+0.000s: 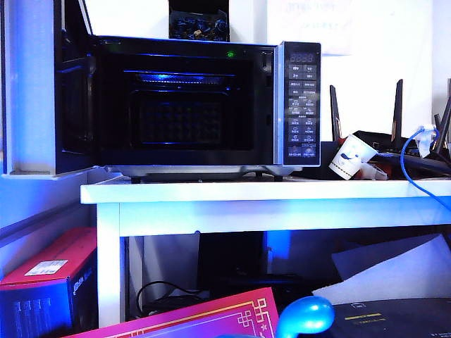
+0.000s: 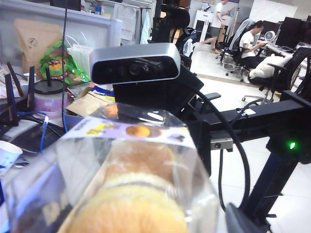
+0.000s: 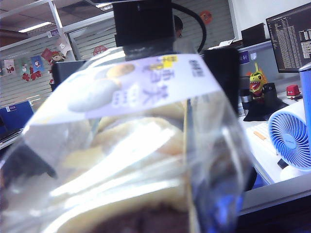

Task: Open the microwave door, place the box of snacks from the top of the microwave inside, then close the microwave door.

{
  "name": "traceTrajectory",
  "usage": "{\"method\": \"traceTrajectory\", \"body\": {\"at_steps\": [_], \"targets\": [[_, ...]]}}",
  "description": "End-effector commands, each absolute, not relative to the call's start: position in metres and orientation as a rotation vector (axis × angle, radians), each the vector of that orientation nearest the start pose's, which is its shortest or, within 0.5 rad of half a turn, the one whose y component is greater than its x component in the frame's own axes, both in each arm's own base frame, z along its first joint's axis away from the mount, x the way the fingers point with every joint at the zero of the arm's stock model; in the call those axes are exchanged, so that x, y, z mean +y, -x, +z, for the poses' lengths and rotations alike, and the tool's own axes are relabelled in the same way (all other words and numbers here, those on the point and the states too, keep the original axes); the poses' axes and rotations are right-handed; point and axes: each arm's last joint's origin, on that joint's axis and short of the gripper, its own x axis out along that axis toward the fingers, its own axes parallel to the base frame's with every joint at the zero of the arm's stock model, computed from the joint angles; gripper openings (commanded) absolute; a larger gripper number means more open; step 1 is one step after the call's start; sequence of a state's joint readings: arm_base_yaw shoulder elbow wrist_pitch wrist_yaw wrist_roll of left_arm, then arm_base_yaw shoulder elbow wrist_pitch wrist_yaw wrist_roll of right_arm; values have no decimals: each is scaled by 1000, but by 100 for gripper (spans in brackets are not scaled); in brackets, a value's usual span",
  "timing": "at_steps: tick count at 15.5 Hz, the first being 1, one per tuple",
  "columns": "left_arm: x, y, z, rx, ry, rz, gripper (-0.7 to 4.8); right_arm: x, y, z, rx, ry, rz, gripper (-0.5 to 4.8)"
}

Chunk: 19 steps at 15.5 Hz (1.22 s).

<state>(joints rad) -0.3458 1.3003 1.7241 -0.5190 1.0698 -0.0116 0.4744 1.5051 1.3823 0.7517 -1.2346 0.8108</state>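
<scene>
**Box at the grippers, oven open and waiting**

- Nearest: box [image 2: 131, 160] fills both wrist views, pressed up close to each lens. Clear walls, pale label band, yellow pastries inside. It is not on the oven roof and not in the cavity.
- Right gripper [image 3: 122, 119]: dark fingers [image 3: 221, 73] stand on either side of the box [image 3: 136, 145], walls against them. Reads as clamped on the box, partway closed.
- Left gripper [image 2: 121, 208]: the box hides nearly all of it, with only a dark scrap at the frame edge. Cannot tell whether it grips or stands clear.
- Box's long axis runs away from each lens, along the reach of the gripper.
- Beyond the box in the left wrist view is a grey camera bar [image 2: 135, 63] on the right arm, with office floor behind. That wrist seems to face away from the oven.
- Neither arm nor the box shows in the exterior view, so I cannot tell which arm is nearer the opening, or which way the cavity lies from the box.
- Bench [image 1: 282, 191]: white, carries the microwave [image 1: 204, 105].
- Door [image 1: 70, 98] is swung fully out to the left. The cavity is dark, nothing visible in it.
- A black carton [image 1: 199, 24] is on the oven roof, a paper cup [image 1: 350, 156] right of the oven.
- Judgement: opening done, insertion pending. The box should go in end-first, with the right arm carrying.
</scene>
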Motion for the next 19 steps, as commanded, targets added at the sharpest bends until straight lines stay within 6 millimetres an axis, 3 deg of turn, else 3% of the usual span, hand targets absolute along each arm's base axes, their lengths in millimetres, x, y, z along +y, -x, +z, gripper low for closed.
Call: {"method": "traceTrajectory", "body": {"at_steps": [1,14,19], "targets": [[-101,-206,508,60,-2,-1357,479,166,-263,450,-37,-295,1789,270],[-101,-203,509,44,-8,-1445,479,165,-264,449,-31,-294,1783,272],[-101,-203,510,33,-17,-1433,479,153,-272,448,-4,-288,1749,272]]}}
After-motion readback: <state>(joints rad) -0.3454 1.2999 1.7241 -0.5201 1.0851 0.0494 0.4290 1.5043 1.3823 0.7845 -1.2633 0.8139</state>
